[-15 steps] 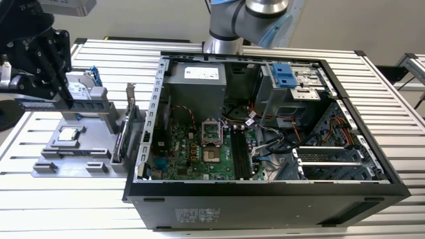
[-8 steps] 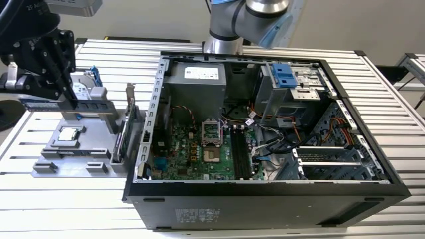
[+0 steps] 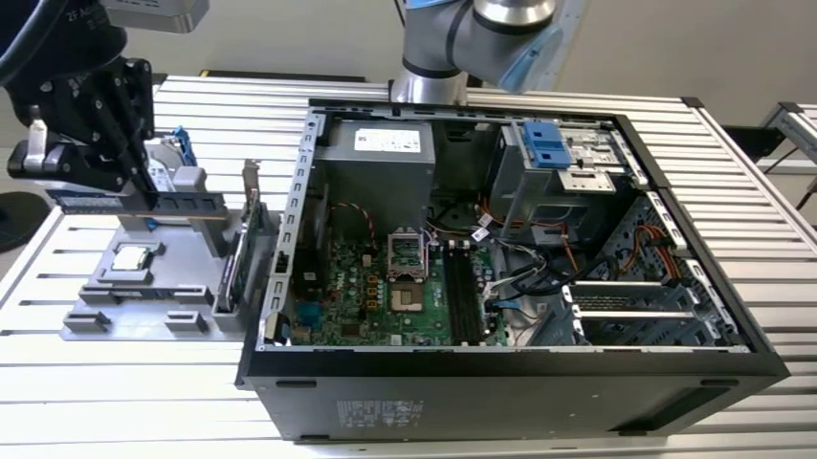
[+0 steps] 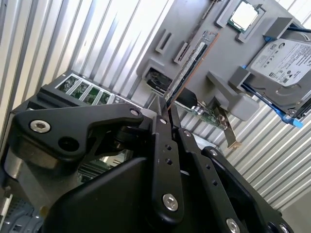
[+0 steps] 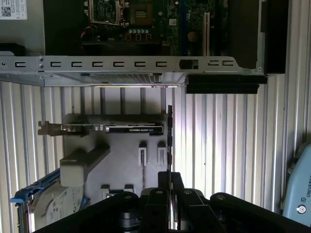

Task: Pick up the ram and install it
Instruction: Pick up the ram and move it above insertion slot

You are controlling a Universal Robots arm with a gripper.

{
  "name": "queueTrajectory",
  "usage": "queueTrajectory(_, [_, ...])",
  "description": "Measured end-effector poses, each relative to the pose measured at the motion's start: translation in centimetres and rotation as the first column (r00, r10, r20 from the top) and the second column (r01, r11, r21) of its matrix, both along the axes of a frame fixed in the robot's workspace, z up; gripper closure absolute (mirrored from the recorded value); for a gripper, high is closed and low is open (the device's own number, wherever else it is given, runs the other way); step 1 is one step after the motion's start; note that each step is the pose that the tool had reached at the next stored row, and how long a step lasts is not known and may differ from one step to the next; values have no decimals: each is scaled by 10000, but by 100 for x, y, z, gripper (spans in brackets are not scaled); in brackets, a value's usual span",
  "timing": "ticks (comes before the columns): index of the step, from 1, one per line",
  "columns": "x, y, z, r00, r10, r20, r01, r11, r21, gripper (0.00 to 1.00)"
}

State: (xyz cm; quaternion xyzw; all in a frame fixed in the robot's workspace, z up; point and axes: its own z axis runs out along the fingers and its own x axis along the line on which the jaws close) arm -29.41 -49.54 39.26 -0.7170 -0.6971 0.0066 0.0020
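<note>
Closest to us is the robot's black gripper [image 4: 167, 108]. Under everything lies the big table [image 3: 128, 402]. On it we see the open computer case [image 3: 511, 392], with its green board [image 3: 370, 287] facing up. Just beside the case, on the exterior view's left, sits a gray holder [image 3: 153, 287] for parts. The hard drive [image 4: 284, 56] rests at one end of the holder, and a wide card [image 5: 131, 129] stands on its edge there too. Then comes the ram stick [image 4: 192, 65], long and thin. It lies level between the gripper's two fingers [image 4: 162, 145], which are pinched nearly together on its flat sides and seem to hold it. The stick is over the holder, well apart from the case. We cannot tell if it is lifted out yet. Smallest is the square silver chip [image 3: 132, 256], flat in the holder.

We think this is the picking-up step, with no installing done. The job calls for a steady, level hold, and for lining the stick up with the long black slots [image 3: 462, 296] on the board.
</note>
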Motion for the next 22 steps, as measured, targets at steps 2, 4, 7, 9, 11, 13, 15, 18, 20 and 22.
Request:
queueTrajectory(2, [17,0,0,10000,0,1,0,10000,-4,100])
queueTrajectory(4, [35,0,0,10000,0,0,0,10000,-7,100])
queueTrajectory(7, [62,0,0,10000,0,1,0,10000,-11,100])
queueTrajectory(9, [80,0,0,10000,0,1,0,10000,-14,100])
queueTrajectory(11, [97,0,0,10000,0,0,0,10000,-18,100])
queueTrajectory(13, [115,0,0,10000,0,0,0,10000,-21,100])
queueTrajectory(15, [132,0,0,10000,0,0,0,10000,-24,100])
queueTrajectory(18, [158,0,-1,10000,0,1,0,10000,-28,100])
queueTrajectory(20, [176,0,0,10000,0,0,0,10000,-31,100])
queueTrajectory(22, [193,0,0,10000,0,0,0,10000,-34,100])
